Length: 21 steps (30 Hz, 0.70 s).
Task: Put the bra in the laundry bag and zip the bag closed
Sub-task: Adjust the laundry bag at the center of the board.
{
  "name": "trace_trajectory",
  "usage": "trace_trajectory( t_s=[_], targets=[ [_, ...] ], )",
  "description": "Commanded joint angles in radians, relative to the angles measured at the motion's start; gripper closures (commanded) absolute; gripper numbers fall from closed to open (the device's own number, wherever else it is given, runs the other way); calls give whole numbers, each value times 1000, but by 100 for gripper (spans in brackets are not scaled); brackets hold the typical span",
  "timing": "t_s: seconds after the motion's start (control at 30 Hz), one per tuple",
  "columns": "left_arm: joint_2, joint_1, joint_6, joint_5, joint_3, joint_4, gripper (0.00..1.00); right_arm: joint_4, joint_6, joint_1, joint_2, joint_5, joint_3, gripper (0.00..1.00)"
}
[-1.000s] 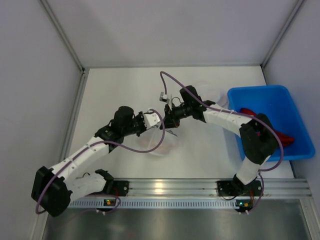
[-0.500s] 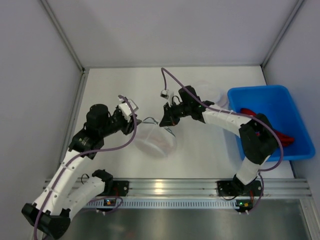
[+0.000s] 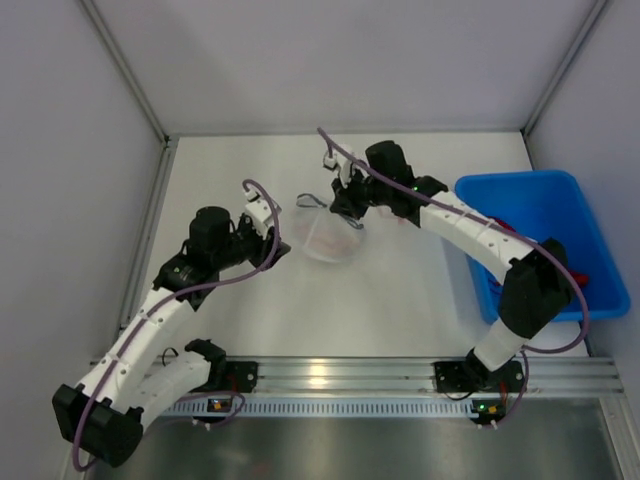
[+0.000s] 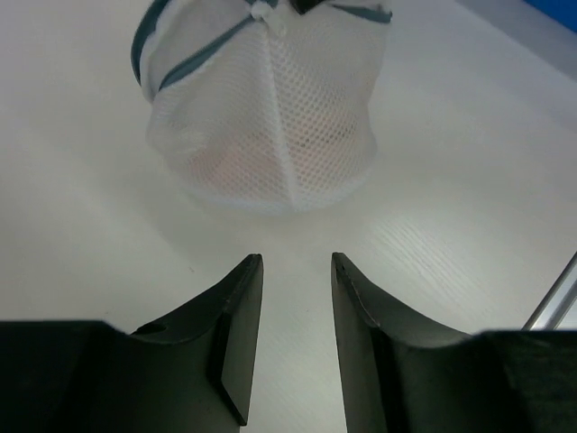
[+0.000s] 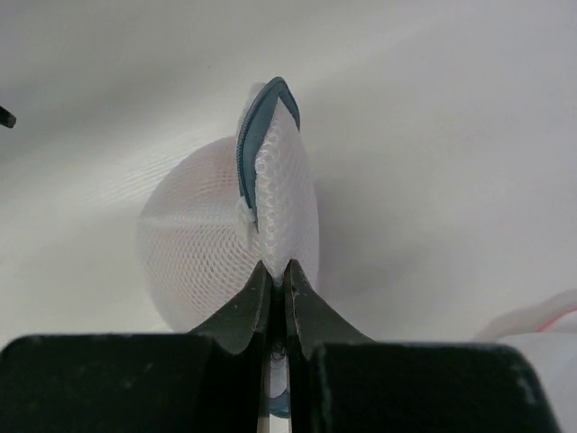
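The white mesh laundry bag [image 3: 328, 238] with a teal zipper band hangs from my right gripper above mid-table; a pinkish bra shows faintly through its mesh in the left wrist view [image 4: 270, 149]. My right gripper [image 3: 347, 207] is shut on the bag's rim, pinching the mesh fold [image 5: 279, 216] beside the teal zipper [image 5: 257, 135] and lifting that edge. My left gripper [image 3: 278, 236] is open and empty, hovering just left of the bag, its fingers [image 4: 236, 316] apart over bare table.
A blue bin [image 3: 545, 240] with red garments stands at the right edge. White walls enclose the table on the left, back and right. An aluminium rail [image 3: 400, 375] runs along the near edge.
My right gripper has pulled the bag back and a little right, lifting its edge. My left gripper let go of the bag, withdrew left, and now sits open beside it.
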Motion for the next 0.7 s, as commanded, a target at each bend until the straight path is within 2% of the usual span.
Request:
trace_trajectory(
  t_s=[0.0,0.1,0.23,0.37,0.43,0.5,0.67],
  targets=[
    [-8,2,-129,36,-86,110,58,66,-41,88,-13,108,-139,100],
    [41,2,-231,32,-155,181,58,117,-7,159,62,136,-214,100],
    [87,2,-293,62,-212,284,58,128,103,176,180,145,-181,100],
    [128,2,-365,66,-246,366,62,171,168,176,165,127,-177,100],
    [145,2,-406,58,-258,376,69,160,185,182,156,115,-162,100],
    [133,2,-408,67,-263,379,72,146,191,188,136,118,-156,100],
    [79,4,-332,7,-237,348,70,74,136,145,86,159,-75,100]
  ],
)
